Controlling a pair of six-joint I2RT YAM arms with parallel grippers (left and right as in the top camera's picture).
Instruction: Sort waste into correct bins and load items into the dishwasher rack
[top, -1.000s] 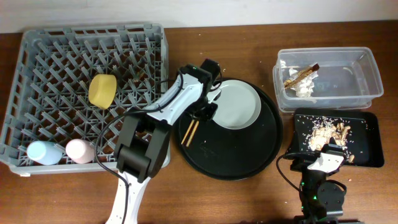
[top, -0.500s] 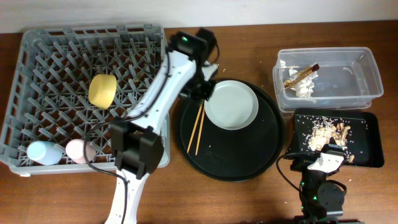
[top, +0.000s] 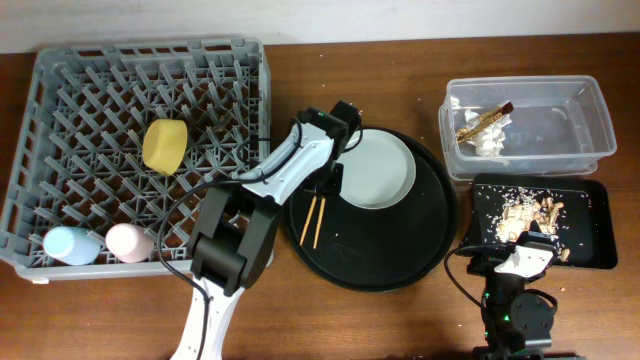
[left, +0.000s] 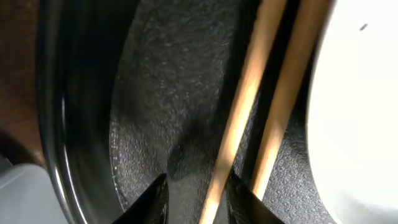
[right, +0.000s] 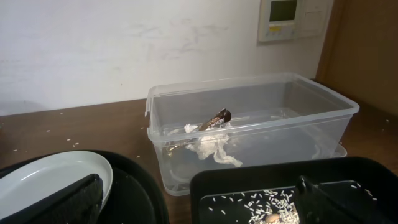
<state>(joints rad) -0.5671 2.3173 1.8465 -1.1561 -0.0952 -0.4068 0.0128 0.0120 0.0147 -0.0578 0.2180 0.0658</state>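
Poises left gripper (left: 198, 199), jaws spread astride one of the chopsticks (left: 242, 106) on the round black tray (top: 390, 265), likely to pinch it; parks right gripper (right: 194, 202) lower right, jaws spread.

Lab-like room: white wall (right: 93, 50), control panel (right: 292, 18), wooden table (top: 380, 320).

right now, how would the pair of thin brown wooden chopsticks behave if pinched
Probably stiff and light: the thin brown wooden chopsticks look straight and slender. Likely to separate, since only one sits inside the open left gripper.
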